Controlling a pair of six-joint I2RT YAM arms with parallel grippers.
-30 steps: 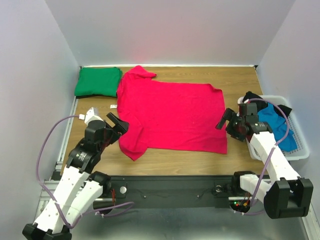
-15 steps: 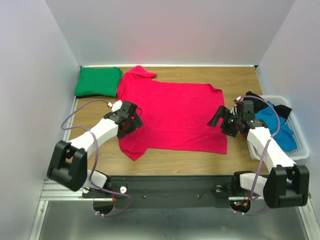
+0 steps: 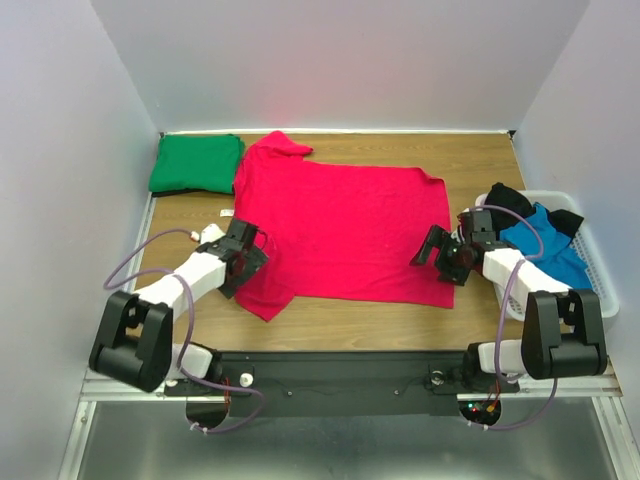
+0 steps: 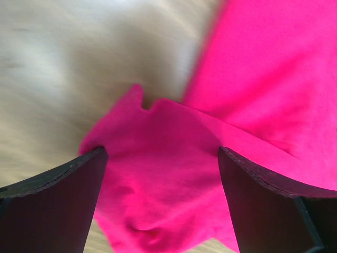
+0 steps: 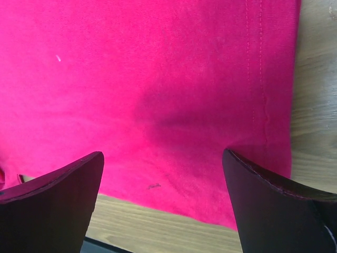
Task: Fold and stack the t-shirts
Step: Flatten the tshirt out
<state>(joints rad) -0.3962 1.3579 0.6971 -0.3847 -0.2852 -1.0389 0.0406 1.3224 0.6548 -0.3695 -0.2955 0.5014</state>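
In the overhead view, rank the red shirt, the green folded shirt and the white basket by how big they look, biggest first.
1. red shirt, spread flat, clearly the largest.
2. white basket.
3. green folded shirt, the smallest of the three.

No text, label, brand, number or sign can be read on anything in any of the views.
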